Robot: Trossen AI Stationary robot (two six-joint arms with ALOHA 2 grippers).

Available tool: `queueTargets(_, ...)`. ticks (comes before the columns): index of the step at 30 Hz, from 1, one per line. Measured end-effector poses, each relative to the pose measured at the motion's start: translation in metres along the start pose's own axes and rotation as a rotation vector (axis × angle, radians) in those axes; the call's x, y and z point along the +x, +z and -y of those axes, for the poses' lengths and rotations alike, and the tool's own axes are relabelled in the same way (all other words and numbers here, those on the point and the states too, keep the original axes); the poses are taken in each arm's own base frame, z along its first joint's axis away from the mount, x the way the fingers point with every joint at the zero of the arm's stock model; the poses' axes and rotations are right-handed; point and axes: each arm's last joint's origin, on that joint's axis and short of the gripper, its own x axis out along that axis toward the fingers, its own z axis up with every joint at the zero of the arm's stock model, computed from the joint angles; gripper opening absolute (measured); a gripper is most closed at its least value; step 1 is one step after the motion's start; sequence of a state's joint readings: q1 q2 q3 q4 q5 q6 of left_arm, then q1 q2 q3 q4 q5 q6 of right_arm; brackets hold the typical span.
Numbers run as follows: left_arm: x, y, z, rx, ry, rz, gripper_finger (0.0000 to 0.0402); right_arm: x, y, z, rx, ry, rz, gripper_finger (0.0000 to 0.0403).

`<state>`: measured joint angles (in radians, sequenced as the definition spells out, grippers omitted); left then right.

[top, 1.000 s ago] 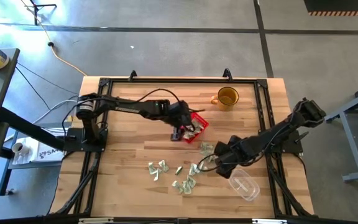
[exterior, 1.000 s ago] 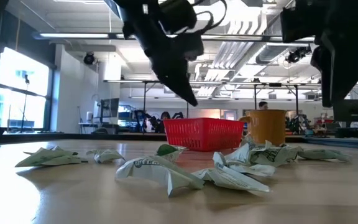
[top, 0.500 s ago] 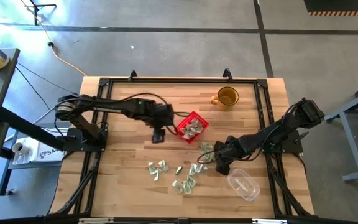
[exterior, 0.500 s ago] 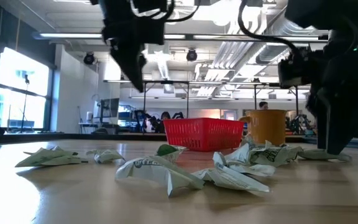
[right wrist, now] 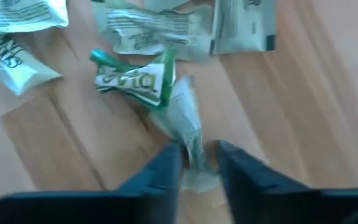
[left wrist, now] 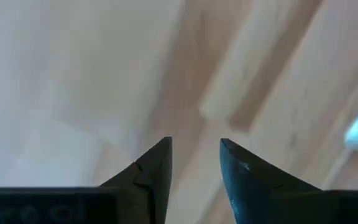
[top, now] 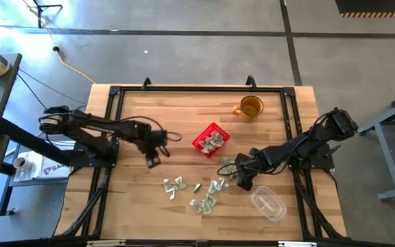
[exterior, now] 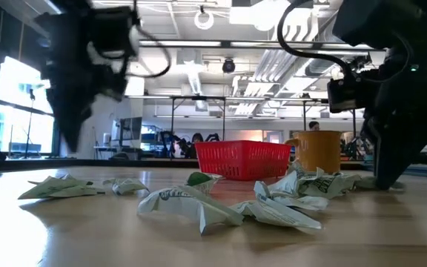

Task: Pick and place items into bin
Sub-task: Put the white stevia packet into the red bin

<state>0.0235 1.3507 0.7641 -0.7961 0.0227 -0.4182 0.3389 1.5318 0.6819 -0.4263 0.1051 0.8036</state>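
Right gripper [right wrist: 197, 163] is down at the table among the small pale green-and-white wrapped items [top: 226, 165], near side of the small square red plastic bin [top: 210, 138]. Its fingers have a narrow gap between them with one wrapper's tail [right wrist: 188, 134] pinched there; the grip looks to be on the thin edge only. The bin already contains several wrappers. More lie loose on the wooden table [top: 136, 199], some close beside the bin.

Left gripper [left wrist: 194, 163] hangs over bare wood to the bin's left, fingers slightly apart, holding nothing.

Judgement: confirm a firm pinch before lifting, since a hold on the tail alone may slip. Raise straight up to clear neighbouring wrappers, carry above the bin wall, release over its centre. Avoid the amber mug [top: 251, 107] and clear plastic container [top: 269, 204].
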Motion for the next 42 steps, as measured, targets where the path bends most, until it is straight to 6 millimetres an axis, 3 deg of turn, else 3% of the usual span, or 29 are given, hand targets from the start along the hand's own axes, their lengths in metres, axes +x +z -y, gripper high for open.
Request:
queueTargets(2,0.009,-0.015,0.001,-0.025,-0.035,-0.064,0.0162,0.000,0.000,0.002,0.023,0.002,-0.024,0.0040)
queueTargets(4,0.013,-0.024,0.005,-0.038,-0.078,-0.086,0.0161,-0.002,0.001,0.004,0.061,0.014,-0.050,0.0012)
queueTargets(8,0.005,-0.033,0.021,-0.006,-0.136,-0.042,0.0162,-0.020,0.012,0.003,0.085,-0.057,-0.035,0.0014)
queueTargets(12,-0.015,-0.037,0.036,0.027,-0.195,0.078,0.0163,-0.050,0.041,0.002,0.085,-0.153,0.103,0.0006)
queueTargets(16,-0.024,-0.039,0.046,-0.016,-0.284,0.146,0.0163,-0.063,0.083,0.013,0.083,-0.172,0.252,0.0003)
queueTargets(20,-0.022,-0.037,0.056,-0.036,-0.337,0.179,0.0163,-0.054,0.115,0.038,0.071,-0.133,0.265,0.0006)
queueTargets(25,-0.011,-0.038,0.062,-0.096,-0.347,0.112,0.0163,-0.033,0.132,0.058,0.087,-0.056,0.195,0.0011)
queueTargets(30,-0.006,-0.042,0.070,-0.117,-0.357,0.075,0.0163,-0.042,0.155,0.054,0.157,0.072,0.339,0.0071)
queueTargets(36,0.001,-0.042,0.088,-0.071,-0.387,0.146,0.0163,-0.063,0.165,0.039,0.112,0.051,0.372,0.0210)
queueTargets(39,0.004,-0.046,0.094,0.077,-0.316,0.237,0.0163,-0.067,0.159,0.029,-0.001,0.018,0.316,0.0278)
queueTargets(42,0.001,-0.043,0.100,0.332,-0.247,0.386,0.0163,-0.068,0.147,0.011,-0.142,0.000,0.276,0.0326)
